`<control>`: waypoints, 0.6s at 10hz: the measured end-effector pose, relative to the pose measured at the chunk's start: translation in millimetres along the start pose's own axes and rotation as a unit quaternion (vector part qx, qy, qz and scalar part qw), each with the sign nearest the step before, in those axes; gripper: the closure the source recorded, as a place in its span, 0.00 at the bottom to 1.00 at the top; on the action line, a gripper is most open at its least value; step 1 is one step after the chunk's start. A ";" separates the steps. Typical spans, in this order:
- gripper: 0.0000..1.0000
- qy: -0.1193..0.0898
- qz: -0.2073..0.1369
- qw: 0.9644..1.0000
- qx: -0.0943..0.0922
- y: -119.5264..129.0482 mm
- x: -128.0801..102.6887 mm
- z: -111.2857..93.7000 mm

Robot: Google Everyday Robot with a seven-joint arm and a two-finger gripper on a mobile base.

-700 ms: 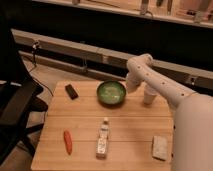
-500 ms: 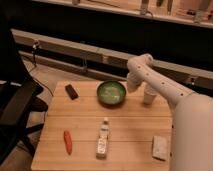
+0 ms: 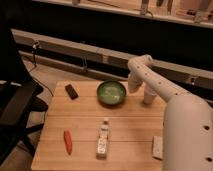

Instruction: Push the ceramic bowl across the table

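Note:
The green ceramic bowl (image 3: 111,92) sits upright on the far middle of the light wooden table (image 3: 127,131). My white arm reaches in from the right, bends at an elbow above the table's far edge and drops down. Its end, the gripper (image 3: 134,87), hangs just right of the bowl's rim, very close to it; I cannot tell whether they touch.
A small bottle (image 3: 103,138) lies near the front middle, an orange carrot-like piece (image 3: 67,141) at front left, a dark block (image 3: 71,91) at far left, and a pale sponge (image 3: 157,146) at front right. A white cylinder shape (image 3: 148,95) stands under the arm. A black chair (image 3: 15,107) stands left of the table.

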 end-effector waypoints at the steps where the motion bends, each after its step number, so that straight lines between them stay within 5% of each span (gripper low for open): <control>1: 1.00 0.000 -0.002 1.000 -0.004 -3.6 -3.3 6.4; 4: 1.00 -0.002 -0.017 1.000 -0.008 -6.6 -16.7 18.8; 6: 1.00 0.002 -0.022 1.000 -0.004 -9.4 -27.2 6.6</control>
